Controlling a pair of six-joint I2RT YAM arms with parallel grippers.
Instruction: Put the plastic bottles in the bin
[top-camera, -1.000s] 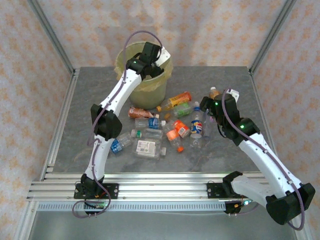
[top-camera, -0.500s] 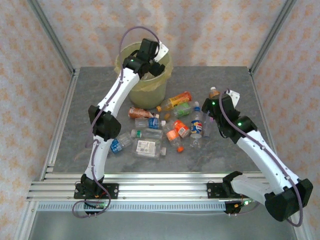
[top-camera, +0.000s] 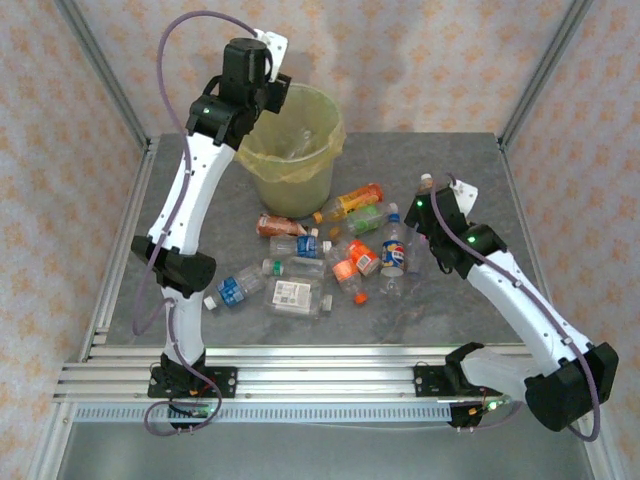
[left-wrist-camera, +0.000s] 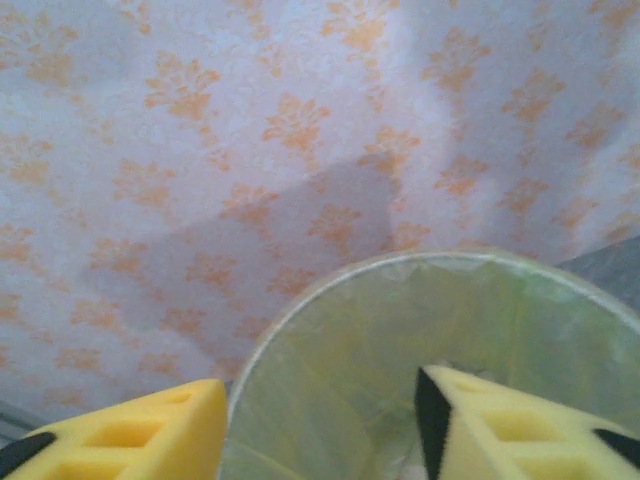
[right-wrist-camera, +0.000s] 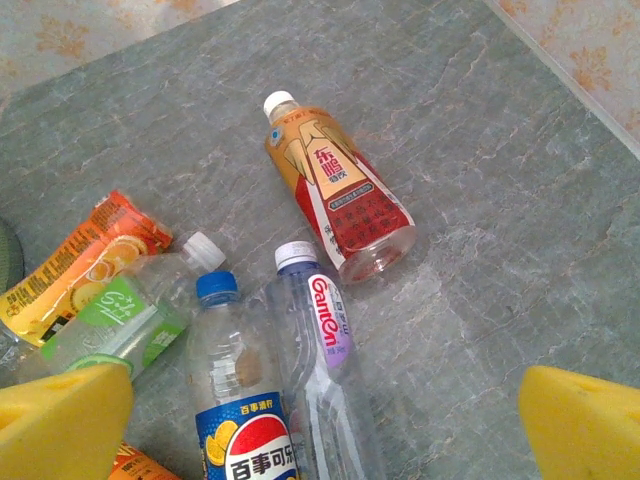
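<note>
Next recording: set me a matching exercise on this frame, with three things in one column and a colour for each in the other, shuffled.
Things:
1. bin
2. Pepsi bottle
3. red-and-gold bottle

Colours:
a. white cap
b. blue cap
c. yellowish bag lining

Pairs: 1-c, 2-b, 3-a

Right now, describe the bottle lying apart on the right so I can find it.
Look right of the bin, past the bottle pile. One bottle lies alone on bare table there. Nothing touches it, and only it pairs a white cap with a gold-and-red label.
</note>
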